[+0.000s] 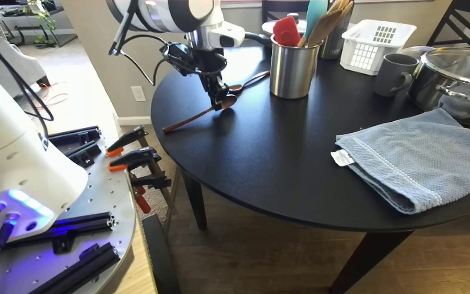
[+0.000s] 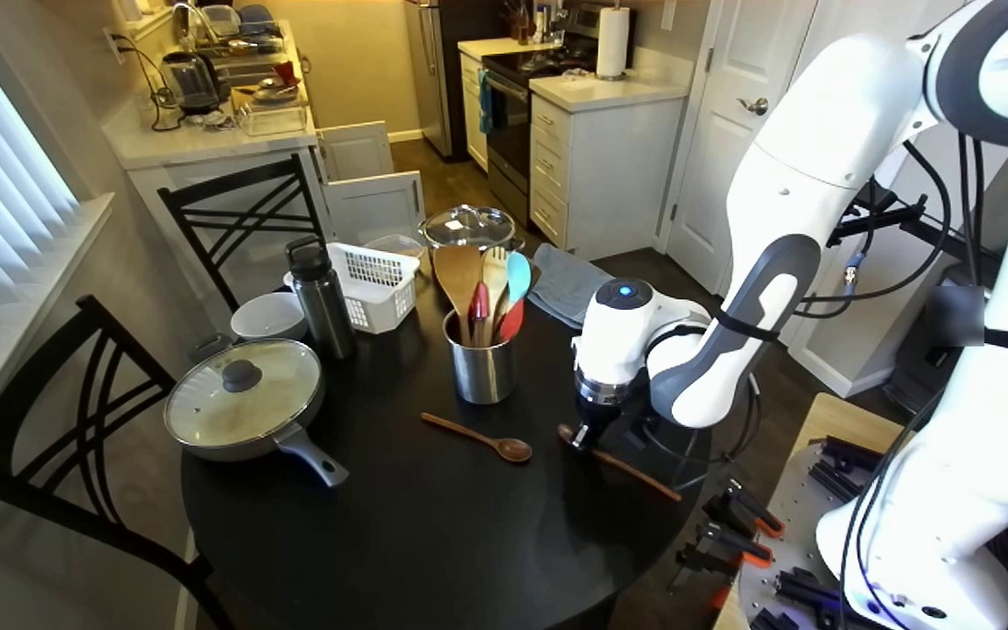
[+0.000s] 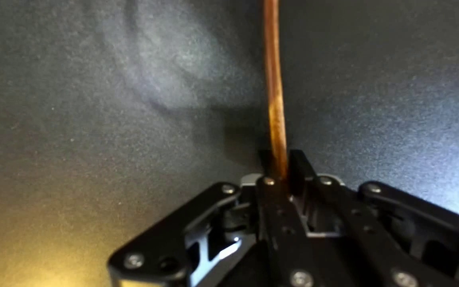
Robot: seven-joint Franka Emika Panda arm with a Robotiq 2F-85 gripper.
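A wooden spoon [image 1: 189, 120] lies on the black table near its rim, and my gripper [image 1: 218, 106] reaches down to it close to the bowl end. In the wrist view the spoon's reddish-brown handle [image 3: 274, 79] runs straight between the fingertips, which are still closing in on both sides of it. The spoon's far end in that view is out of the frame at the top. It still appears to rest on or just at the tabletop in both exterior views. A second wooden spoon [image 2: 514, 450] lies apart from it, beside the steel utensil holder [image 2: 484, 376].
Several utensils stand in the holder. A lidded pan [image 2: 241, 402], steel bottle [image 2: 325, 306] and white basket [image 2: 377, 293] stand farther round the table. A grey mug [image 1: 394, 73], steel pot [image 1: 431, 81] and blue towel [image 1: 418, 159] are across from the arm.
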